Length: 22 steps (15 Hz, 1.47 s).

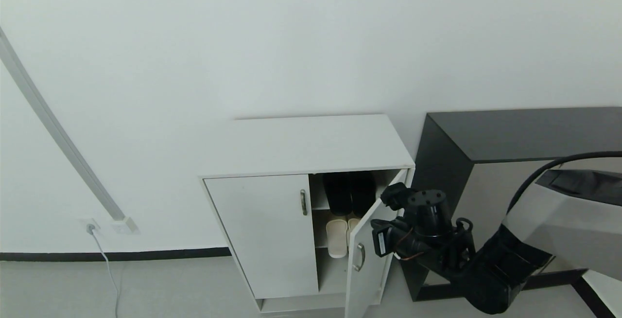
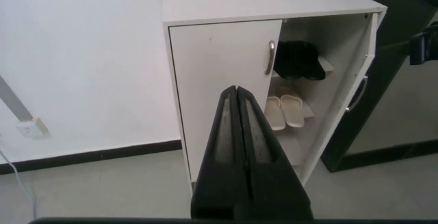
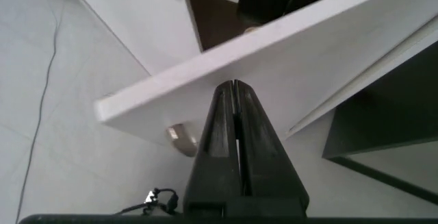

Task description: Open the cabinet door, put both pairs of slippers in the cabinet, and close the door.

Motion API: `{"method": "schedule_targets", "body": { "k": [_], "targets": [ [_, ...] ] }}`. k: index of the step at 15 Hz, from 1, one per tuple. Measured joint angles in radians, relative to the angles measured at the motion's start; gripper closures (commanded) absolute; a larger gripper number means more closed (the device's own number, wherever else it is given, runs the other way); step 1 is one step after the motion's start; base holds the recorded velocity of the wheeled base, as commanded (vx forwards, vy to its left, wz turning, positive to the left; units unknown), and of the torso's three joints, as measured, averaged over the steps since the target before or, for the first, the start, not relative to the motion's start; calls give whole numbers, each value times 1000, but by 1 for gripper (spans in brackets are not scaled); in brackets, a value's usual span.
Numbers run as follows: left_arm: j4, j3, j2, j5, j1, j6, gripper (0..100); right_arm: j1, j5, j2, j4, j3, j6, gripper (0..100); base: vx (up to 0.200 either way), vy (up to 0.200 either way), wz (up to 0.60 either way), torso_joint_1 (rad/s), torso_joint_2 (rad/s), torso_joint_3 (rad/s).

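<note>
Right end effector (image 3: 235,87), fingers together and empty, tip at the outer face of the ajar right cabinet door (image 3: 308,46).
Past that door, inside the cabinet (image 1: 311,143): cream slippers (image 1: 336,238) on the middle shelf, black slippers (image 1: 349,192) on the shelf above. Left end effector (image 2: 236,94), fingers pressed together and empty, is well back from the cabinet, facing its closed left door (image 2: 219,59).

the open door (image 1: 368,284) is hiding part of the pale slippers (image 1: 336,238) from my head view; the black slippers (image 1: 349,191) are sinking into shadow, and the door's bottom is running off the lower edge.
</note>
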Motion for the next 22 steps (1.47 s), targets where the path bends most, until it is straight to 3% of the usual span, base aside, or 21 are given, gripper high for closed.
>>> {"method": "schedule_targets", "body": {
  "k": [12, 22],
  "targets": [
    [0, 0, 0, 0, 0, 1, 100, -90, 0, 243, 66, -363, 0, 100, 0, 0, 0, 0, 0, 0],
    [0, 0, 0, 0, 0, 0, 100, -143, -3, 322, 184, -563, 1, 100, 0, 0, 0, 0, 0, 0]
  ]
}}
